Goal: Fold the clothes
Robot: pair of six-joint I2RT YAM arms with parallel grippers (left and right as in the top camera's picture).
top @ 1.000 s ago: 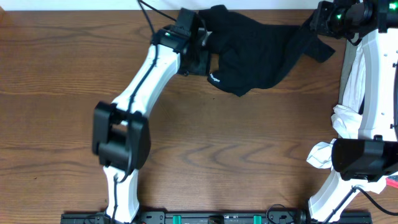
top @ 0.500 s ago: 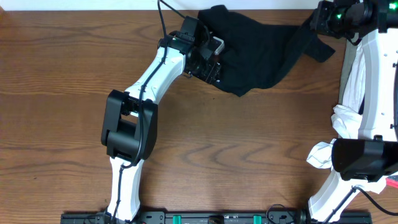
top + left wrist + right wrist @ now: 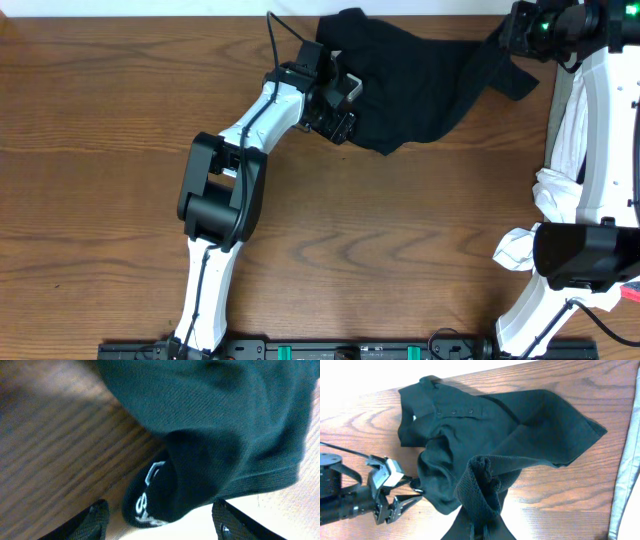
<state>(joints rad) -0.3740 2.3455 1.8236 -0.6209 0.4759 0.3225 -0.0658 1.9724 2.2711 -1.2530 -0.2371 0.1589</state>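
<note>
Wooden surface (image 3: 100, 150), brown grain, with a black shirt (image 3: 420, 90) lying crumpled along the far edge, right of centre. Left gripper (image 3: 160, 512) stands released at the shirt's near-left hem (image 3: 150, 497), fingers spread either side of the logo patch. Right gripper (image 3: 508, 38), at the far right corner, is clenched on a bunched end of the shirt, which rises towards it. White cloths (image 3: 555, 192) lie at the right edge. Judgement: spreading stage, no fold made. Next move calls for closing on the hem, then drawing both ends apart to flatten.

Far on the table (image 3: 100, 150), the garment (image 3: 420, 90)
</note>
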